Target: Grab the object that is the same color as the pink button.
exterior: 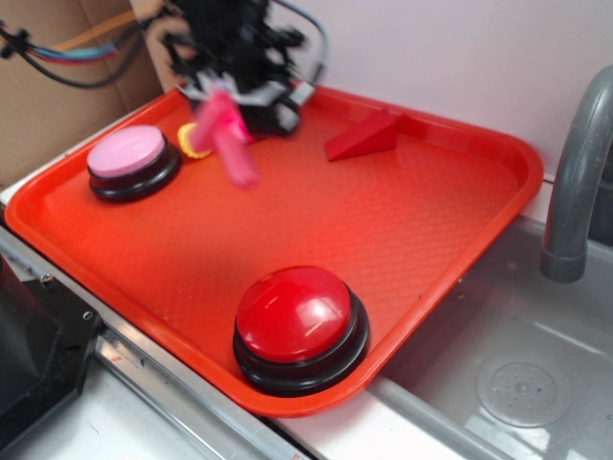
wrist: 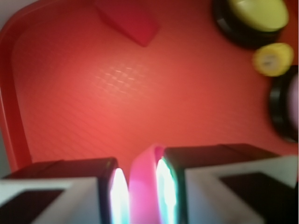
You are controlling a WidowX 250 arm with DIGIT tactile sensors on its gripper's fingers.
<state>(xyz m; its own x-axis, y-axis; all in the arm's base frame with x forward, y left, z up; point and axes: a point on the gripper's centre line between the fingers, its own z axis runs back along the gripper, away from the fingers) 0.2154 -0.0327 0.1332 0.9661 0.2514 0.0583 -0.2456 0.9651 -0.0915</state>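
My gripper (exterior: 222, 107) hangs over the back left of the red tray (exterior: 402, 230), shut on the pink bolt (exterior: 230, 144), which dangles tilted below the fingers, clear of the tray floor. In the wrist view the pink bolt (wrist: 142, 186) is squeezed between the two jaws of the gripper (wrist: 140, 196). The pink button (exterior: 127, 153) sits on its black base at the tray's left, just left of the held bolt; only its edge (wrist: 293, 105) shows at the right of the wrist view.
A small yellow nut (exterior: 194, 142) lies beside the pink button. A red wedge (exterior: 362, 137) rests at the back. A big red domed button (exterior: 297, 321) stands at the front. A yellow-topped button (wrist: 259, 14) shows in the wrist view. A sink and grey faucet (exterior: 575, 172) lie to the right.
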